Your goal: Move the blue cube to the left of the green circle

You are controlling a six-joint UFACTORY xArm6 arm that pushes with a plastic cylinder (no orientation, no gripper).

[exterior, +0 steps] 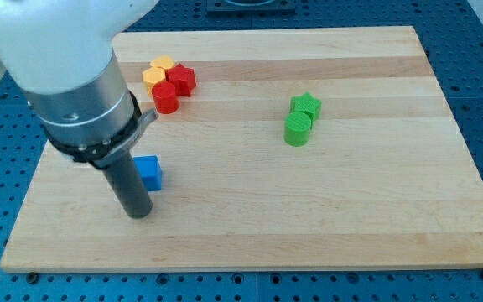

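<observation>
Seven blocks on the table: one blue cube beside my tip near the left edge, two green, two red, two yellow; my rod grasps nothing.

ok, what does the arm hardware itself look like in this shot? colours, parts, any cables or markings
The arm enters from the view's top left: a glossy white rounded shell, then a grey metallic cylindrical collar with a black ring and a small grey tab on its side. Below that is a straight dark grey rod ending in my tip, blunt and round. No cables or markings show.
</observation>
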